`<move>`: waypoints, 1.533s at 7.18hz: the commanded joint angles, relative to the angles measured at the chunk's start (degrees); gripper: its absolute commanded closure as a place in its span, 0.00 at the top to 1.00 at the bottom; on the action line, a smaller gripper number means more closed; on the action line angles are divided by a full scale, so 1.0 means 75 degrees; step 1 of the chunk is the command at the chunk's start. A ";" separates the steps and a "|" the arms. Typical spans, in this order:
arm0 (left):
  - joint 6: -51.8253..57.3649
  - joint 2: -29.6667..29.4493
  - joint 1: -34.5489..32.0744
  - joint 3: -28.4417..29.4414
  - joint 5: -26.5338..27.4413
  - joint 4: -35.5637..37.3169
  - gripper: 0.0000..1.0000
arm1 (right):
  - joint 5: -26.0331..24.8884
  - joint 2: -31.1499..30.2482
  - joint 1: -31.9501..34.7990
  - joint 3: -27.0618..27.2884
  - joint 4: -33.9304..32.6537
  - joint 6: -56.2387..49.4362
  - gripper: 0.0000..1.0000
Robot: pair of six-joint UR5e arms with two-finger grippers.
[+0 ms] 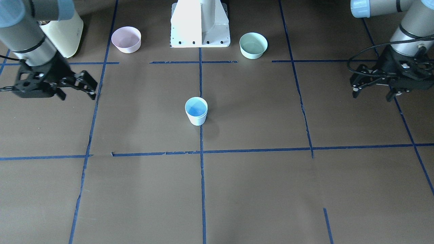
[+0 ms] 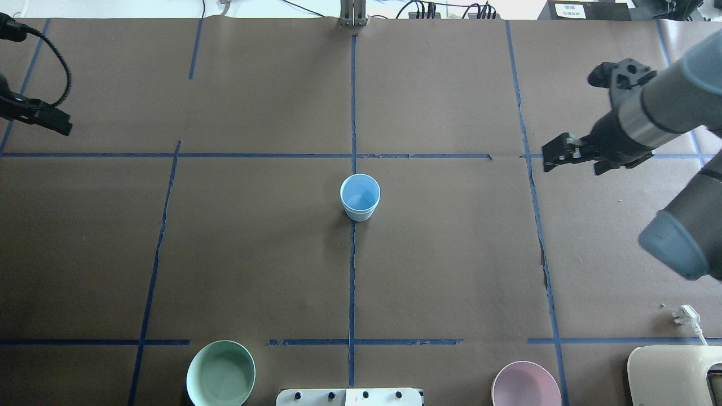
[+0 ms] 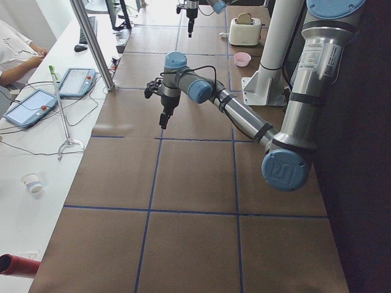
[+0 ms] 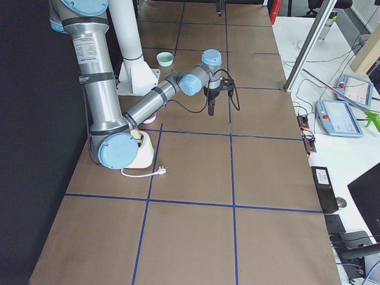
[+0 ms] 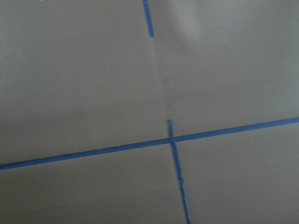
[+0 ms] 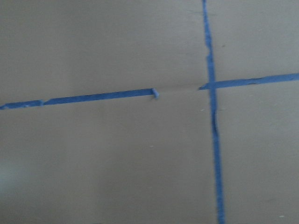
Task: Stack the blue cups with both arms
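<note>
Unclear whether the blue cup point(image 2: 360, 197) hides a second inside; the overhead view crops the mint bowl point(image 2: 220, 373) and pink bowl point(image 2: 525, 388)

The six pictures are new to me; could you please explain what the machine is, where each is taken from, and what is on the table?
It is a robot with two jointed arms, each ending in a two-finger claw. One picture faces it, one looks over its shoulders, two look from either end, and two wrist cameras show only table and blue tape. The blue cups stand at the centre, apparently nested. A pink bowl and a mint-green bowl sit near the base. The left claw and right claw are open and empty.
</note>
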 commanded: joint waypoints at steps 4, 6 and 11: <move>0.4870 -0.0461 -0.3246 0.3804 -0.1921 0.0018 1.00 | 0.1773 -0.1520 0.3540 -0.1670 -0.0044 -0.6053 1.00; 0.4859 -0.0416 -0.3224 0.4044 -0.2133 0.0075 1.00 | 0.1809 -0.1825 0.3952 -0.1706 -0.0020 -0.6476 1.00; 0.4179 0.0604 -0.3201 0.2754 -0.2145 0.0873 1.00 | 0.1809 -0.1767 0.4035 -0.2023 -0.0009 -0.6490 1.00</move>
